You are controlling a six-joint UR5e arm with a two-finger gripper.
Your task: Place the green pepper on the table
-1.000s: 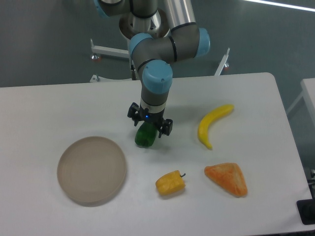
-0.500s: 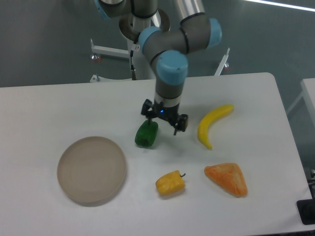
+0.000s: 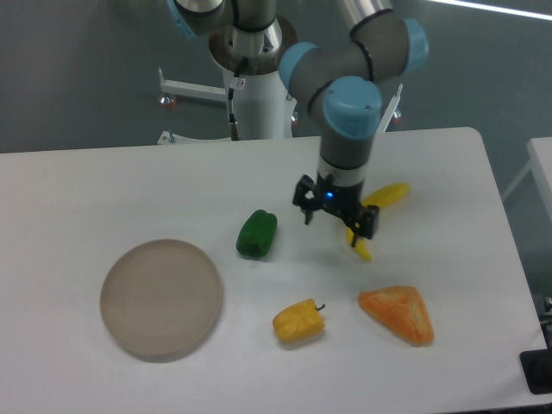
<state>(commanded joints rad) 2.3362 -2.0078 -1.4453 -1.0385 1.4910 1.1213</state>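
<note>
— Okay, pepper (image 3: pixel 257 234)?
— Lying on the table (image 3: pixel 103 190), about mid-table, nothing touching it. Plate (image 3: pixel 160 298) sits toward the near left corner, close to the pepper but apart.
— Gripper (image 3: pixel 335 216)?
— Hanging over the table right of the pepper, well clear of it. Fingers spread, nothing between them (its right finger overlaps the banana (image 3: pixel 377 207) in view; contact can't be judged).
— Rest?
— Banana toward the right edge, partly behind the gripper. Yellow pepper (image 3: pixel 298 321) near the front edge, below the green one. Orange wedge (image 3: pixel 398 314) right of that, toward the near right corner. All apart from each other.
</note>
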